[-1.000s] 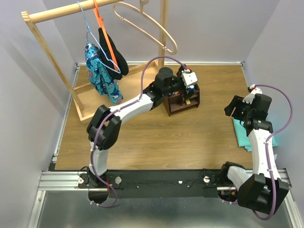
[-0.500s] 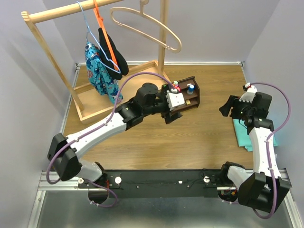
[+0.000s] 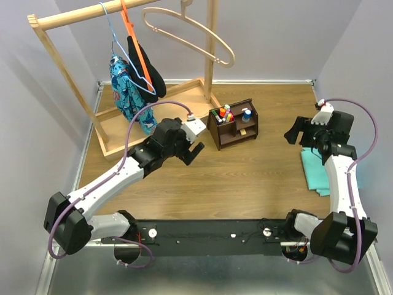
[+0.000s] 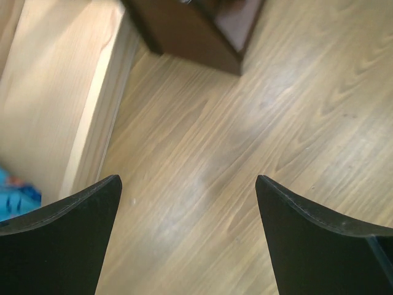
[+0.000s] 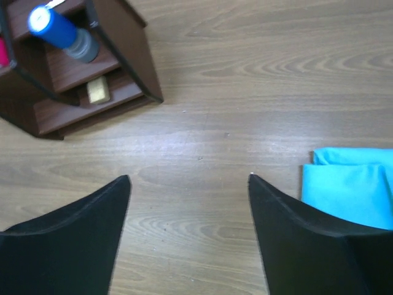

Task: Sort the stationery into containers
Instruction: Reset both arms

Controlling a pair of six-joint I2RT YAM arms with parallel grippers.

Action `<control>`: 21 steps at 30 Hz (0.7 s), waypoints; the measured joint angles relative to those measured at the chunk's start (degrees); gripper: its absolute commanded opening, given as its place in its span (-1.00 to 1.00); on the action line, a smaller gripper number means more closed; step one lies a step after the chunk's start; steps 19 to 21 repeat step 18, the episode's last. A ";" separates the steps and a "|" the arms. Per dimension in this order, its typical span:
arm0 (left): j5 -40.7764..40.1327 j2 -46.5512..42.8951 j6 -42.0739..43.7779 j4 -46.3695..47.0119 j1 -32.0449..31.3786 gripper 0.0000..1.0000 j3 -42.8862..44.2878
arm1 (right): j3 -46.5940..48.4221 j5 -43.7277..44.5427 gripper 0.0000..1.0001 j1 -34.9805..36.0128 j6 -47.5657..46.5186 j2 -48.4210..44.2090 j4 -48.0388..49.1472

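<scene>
The dark brown wooden organiser (image 3: 236, 127) stands mid-table. Markers with coloured caps (image 3: 225, 114) stand upright in its left compartment. A grey-blue cylinder with a blue cap (image 3: 247, 114) sits in a right-hand slot and also shows in the right wrist view (image 5: 61, 31). A tiny tan cube (image 5: 98, 91) lies on a lower shelf of the organiser (image 5: 123, 58). My left gripper (image 3: 193, 152) is open and empty, left of the organiser; the organiser's corner (image 4: 196, 37) shows ahead of it. My right gripper (image 3: 296, 131) is open and empty, right of the organiser.
A large pale wooden clothes rack (image 3: 116, 132) with hangers and a hanging patterned garment (image 3: 130, 95) stands at the back left; its base board (image 4: 67, 92) lies close to my left gripper. A folded teal cloth (image 3: 316, 172) lies at the right edge, seen also in the right wrist view (image 5: 353, 190).
My left arm has drawn back left and away from the organiser, its gripper now open and empty over bare table. My right gripper has shifted slightly toward the back.
</scene>
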 measured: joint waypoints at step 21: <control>-13.90 -2.40 -11.41 1.84 7.91 0.97 -7.63 | 7.37 20.31 0.99 0.15 10.38 5.40 -2.99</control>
